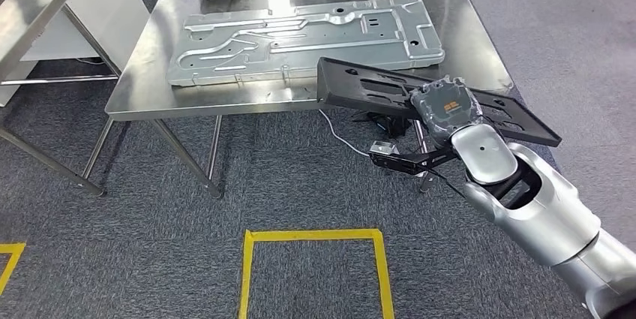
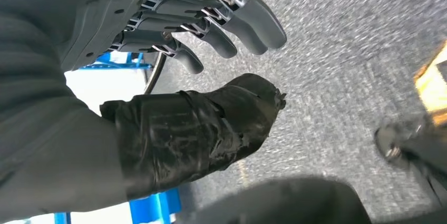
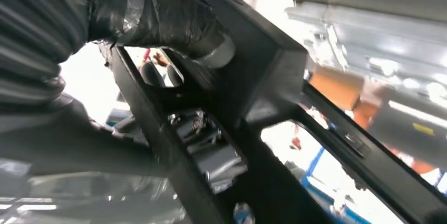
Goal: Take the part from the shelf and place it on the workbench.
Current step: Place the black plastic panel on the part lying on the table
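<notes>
Silver stamped panel (image 1: pixel 304 40), yellow floor tape (image 1: pixel 311 236).

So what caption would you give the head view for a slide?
The robot's right hand holds a flat black slotted panel at the steel workbench's edge, beside a large stamped silver metal plate.
</notes>
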Tool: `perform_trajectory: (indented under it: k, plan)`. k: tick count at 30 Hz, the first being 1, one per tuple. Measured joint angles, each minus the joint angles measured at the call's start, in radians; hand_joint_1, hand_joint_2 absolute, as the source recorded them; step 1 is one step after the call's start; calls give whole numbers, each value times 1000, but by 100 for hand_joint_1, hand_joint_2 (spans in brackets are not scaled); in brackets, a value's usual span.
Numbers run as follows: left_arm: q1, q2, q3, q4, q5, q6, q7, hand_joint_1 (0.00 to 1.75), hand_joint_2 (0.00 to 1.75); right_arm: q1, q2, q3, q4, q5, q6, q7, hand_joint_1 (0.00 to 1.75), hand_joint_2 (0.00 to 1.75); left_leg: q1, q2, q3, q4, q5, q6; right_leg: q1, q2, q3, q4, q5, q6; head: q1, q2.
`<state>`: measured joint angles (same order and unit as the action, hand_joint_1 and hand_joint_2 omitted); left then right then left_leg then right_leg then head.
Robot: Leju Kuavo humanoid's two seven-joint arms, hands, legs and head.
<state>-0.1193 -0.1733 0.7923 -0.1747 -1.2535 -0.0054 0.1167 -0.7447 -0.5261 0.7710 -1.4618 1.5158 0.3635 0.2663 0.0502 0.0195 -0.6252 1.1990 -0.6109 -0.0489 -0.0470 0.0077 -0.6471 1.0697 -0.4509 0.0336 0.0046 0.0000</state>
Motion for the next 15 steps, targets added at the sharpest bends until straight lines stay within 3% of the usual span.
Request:
perform_trajectory:
  k: [2,3,4,5,7,8,9,11,12,15]
  plan:
    - [2,0,0,0,0,0,0,0,175,2,0,0,-1,0,4,-2,175,175,-15,-2,-81,122,-27,15,14,2,9,-5,-3,-1,-2,0]
    - [3,0,0,0,0,0,0,0,175,3,0,0,-3,0,8,-3,175,175,-24,-4,-106,146,-19,27,23,4,14,-6,-6,-3,-2,0]
    - [4,0,0,0,0,0,0,0,175,4,0,0,-4,0,11,-4,175,175,-33,-6,-114,137,5,42,32,7,20,-7,-9,-6,-3,0]
    - [5,0,0,0,0,0,0,0,175,4,0,0,-8,0,14,-5,175,175,-46,-9,-99,82,50,65,42,9,28,-10,-12,-10,-3,0]
    - [6,3,0,0,0,1,0,0,175,2,1,0,-16,0,20,-6,175,175,-82,-14,-47,-64,140,123,54,12,46,-23,-15,-18,2,0]
    - [5,4,0,0,0,1,0,0,175,1,1,0,-19,0,23,-7,175,175,-98,-15,-23,-126,170,148,57,13,54,-31,-16,-20,4,0]
    - [4,6,0,0,0,2,0,0,175,0,2,0,-20,0,25,-7,175,175,-108,-14,-9,-159,181,162,56,14,58,-39,-15,-21,5,0]
    - [2,5,0,0,0,2,0,0,175,-3,2,0,-22,-1,29,-9,175,175,-111,-12,3,-184,184,168,59,14,63,-48,-15,-21,2,0]
    - [2,3,0,0,0,2,0,0,175,-4,1,0,-23,-2,30,-9,175,175,-107,-10,11,-196,188,164,63,11,63,-47,-19,-19,1,0]
    - [3,0,0,0,0,3,0,0,175,-14,-1,0,-28,-2,29,-9,175,175,-89,-5,35,-228,197,151,66,4,18,49,-73,-3,5,0]
